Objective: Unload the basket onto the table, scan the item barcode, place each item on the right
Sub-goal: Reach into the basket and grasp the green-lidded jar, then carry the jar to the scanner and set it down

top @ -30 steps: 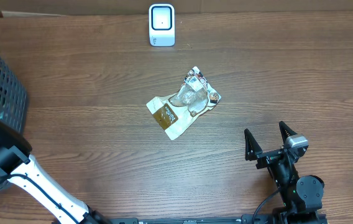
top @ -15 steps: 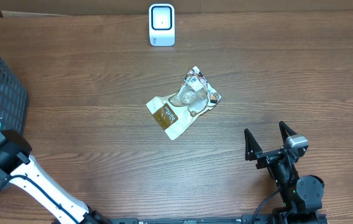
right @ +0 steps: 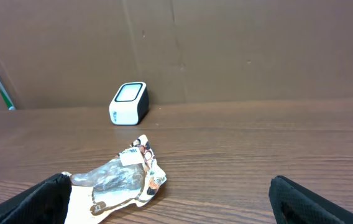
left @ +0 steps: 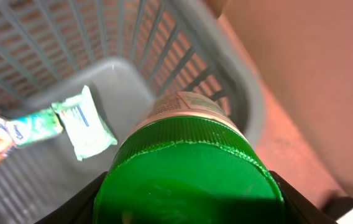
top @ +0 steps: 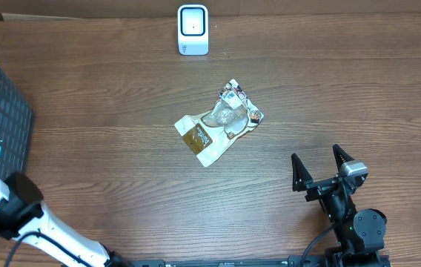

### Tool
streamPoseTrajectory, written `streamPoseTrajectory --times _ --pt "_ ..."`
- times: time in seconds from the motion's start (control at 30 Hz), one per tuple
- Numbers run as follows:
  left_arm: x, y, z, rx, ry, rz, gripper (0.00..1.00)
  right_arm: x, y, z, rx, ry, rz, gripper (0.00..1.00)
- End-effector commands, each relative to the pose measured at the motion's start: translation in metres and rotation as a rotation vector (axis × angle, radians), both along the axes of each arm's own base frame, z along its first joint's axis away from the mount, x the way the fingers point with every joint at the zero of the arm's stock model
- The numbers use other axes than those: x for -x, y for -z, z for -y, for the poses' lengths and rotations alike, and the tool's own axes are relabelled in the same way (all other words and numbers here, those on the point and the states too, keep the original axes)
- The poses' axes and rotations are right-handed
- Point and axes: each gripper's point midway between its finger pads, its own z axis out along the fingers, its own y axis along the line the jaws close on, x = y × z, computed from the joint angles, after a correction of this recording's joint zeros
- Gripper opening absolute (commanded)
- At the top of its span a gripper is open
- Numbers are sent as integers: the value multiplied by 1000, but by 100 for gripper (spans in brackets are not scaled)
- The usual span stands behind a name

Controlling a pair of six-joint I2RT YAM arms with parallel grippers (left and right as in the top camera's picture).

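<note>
Green-capped jar [left: 186, 168] being gripped by left gripper [left: 186, 202], half-spread on cap's sides, hanging above grey basket [left: 238, 93]. Right gripper [top: 316, 156] gaping wide, grasping nothing, hovering over desk [top: 121, 96].

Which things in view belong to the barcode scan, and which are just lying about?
In the job: green-capped jar, gripped by the left fingers; white scanner.

Lying about: snack pouch; grey basket holding packets; right fingers, open and empty.
</note>
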Motion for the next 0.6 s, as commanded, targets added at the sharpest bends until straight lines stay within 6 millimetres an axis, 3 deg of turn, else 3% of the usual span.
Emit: streamPoseTrajectory --times 0.0,0.13,0.3,0.43,0.57 --pt "10 -37 25 -21 38 107 40 0 2 -1 -4 -3 3 100" --pt "0 -60 71 36 217 219 40 0 2 -1 -4 -3 3 100" --pt "-26 -68 141 100 476 269 38 0 2 -1 -4 -3 3 100" --pt "-49 -51 203 132 669 206 38 0 2 -1 -4 -3 3 100" --pt "-64 -13 254 150 774 55 39 0 2 -1 -4 -3 3 100"
